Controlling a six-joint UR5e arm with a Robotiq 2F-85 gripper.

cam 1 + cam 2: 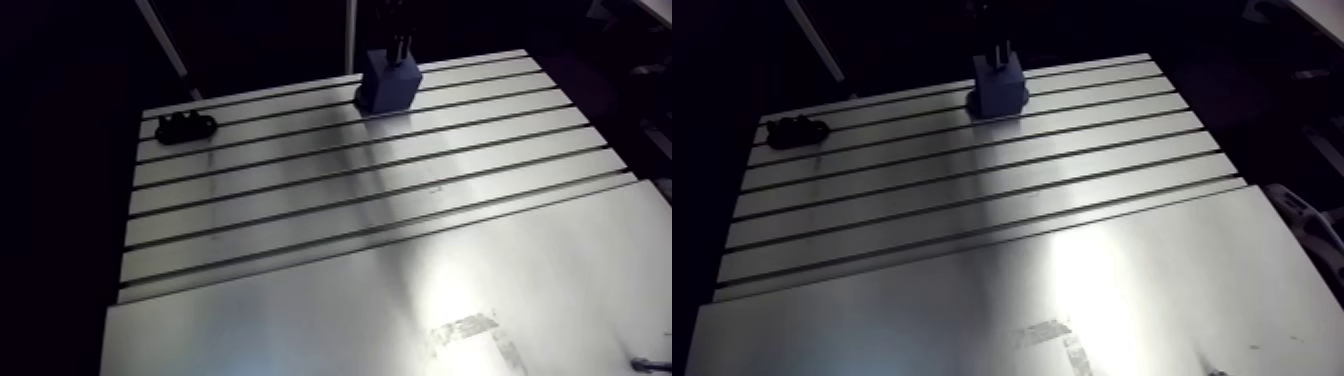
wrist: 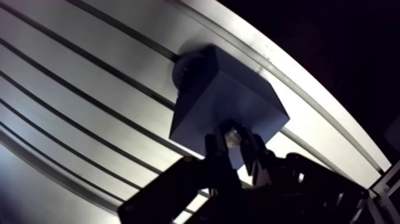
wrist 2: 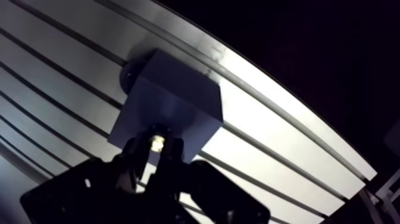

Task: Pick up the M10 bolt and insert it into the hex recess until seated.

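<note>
A blue block [image 1: 388, 84] stands near the far edge of the slotted table [image 1: 330, 200]. My gripper [image 1: 396, 52] hangs right over the block's top. In the wrist view my gripper [image 2: 233, 143] is shut on the M10 bolt [image 2: 232, 136], whose shiny metal end shows between the fingers [image 3: 138, 149], right at the top face of the blue block [image 2: 223, 101]. The hex recess is hidden behind the bolt and the fingers.
A small black fixture [image 1: 186, 128] lies at the table's far left corner. The table's far edge [image 2: 286, 62] runs just beyond the block. A smooth plate [image 1: 400, 310] covers the table's near half.
</note>
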